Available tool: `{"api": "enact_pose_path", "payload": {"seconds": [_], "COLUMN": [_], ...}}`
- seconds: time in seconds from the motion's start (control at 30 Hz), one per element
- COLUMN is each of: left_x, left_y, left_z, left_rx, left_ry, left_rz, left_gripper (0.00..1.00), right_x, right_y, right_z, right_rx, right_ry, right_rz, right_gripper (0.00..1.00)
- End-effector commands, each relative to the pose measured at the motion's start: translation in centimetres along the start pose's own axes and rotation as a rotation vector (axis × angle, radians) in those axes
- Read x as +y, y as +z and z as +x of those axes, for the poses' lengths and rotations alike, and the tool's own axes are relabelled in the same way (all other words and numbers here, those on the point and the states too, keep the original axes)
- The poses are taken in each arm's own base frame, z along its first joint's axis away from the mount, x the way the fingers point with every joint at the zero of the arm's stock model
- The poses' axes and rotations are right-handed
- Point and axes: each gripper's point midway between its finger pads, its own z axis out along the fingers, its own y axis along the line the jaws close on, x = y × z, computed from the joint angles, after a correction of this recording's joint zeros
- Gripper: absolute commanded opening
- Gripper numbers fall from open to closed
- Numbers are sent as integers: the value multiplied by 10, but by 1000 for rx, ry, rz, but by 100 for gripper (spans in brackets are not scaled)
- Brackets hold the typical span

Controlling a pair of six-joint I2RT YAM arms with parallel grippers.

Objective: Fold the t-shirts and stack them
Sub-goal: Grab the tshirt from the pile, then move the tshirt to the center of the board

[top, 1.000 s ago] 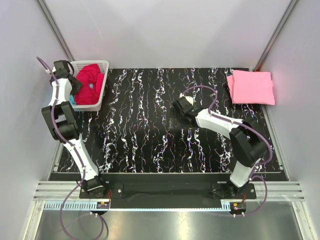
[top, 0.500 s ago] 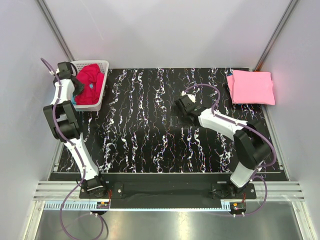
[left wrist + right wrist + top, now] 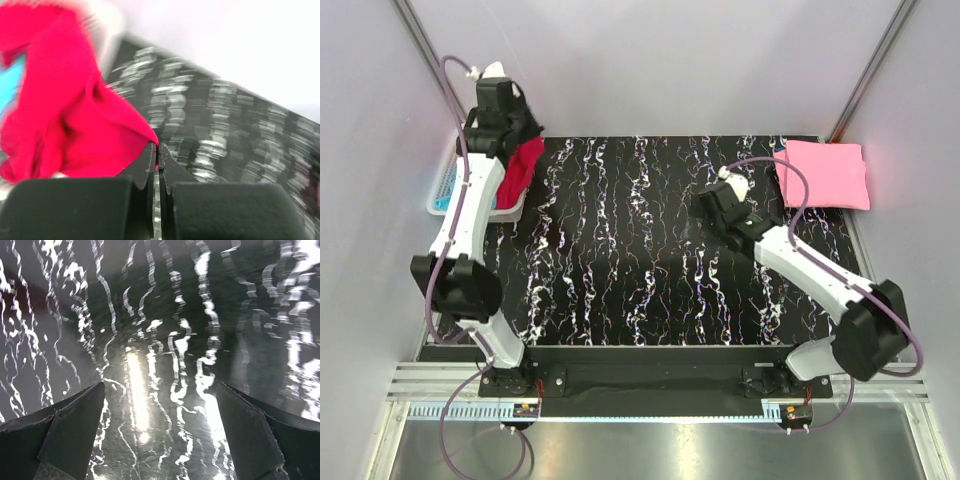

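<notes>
My left gripper is raised over the back left corner, shut on a corner of the crimson red t-shirt. The shirt hangs from it down over the basket's right side. In the left wrist view the jaws are pressed together with the red t-shirt pinched at their tips and bunched to the left. A turquoise t-shirt lies in the basket, seen as a blur in the left wrist view. A light pink t-shirt lies folded at the back right. My right gripper hovers open over bare tabletop.
The white lattice basket stands at the back left, against the left wall. The black marbled table runs between the side walls. Metal posts stand in both back corners.
My left gripper has shut on the red t-shirt and lifted it up and to the right out of the basket. The right arm has swung to the right, toward the pink t-shirt.
</notes>
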Motion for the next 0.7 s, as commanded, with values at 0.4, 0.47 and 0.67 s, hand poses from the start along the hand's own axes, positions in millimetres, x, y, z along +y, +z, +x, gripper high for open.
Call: {"api": "enact_pose_path", "payload": {"seconds": [0.4,0.47,0.67], "left_x": [-262,-262,-226], "left_y": [-312,-342,-360], "left_z": [37,25,-20], "left_rx": [28,-14,-250], "left_ry": [385,387,357], "left_rz": [1241,1297,1093], "left_gripper": [0,0,0], "right_x": [-55,-62,-70], "right_y": [-62,-63,-76], "right_z": [-20,-20,-27], "right_rx": [-155,-166,-219], "right_ry": [129,141,172], "right_rz": [116,142,144], "right_gripper": [100,100,99]}}
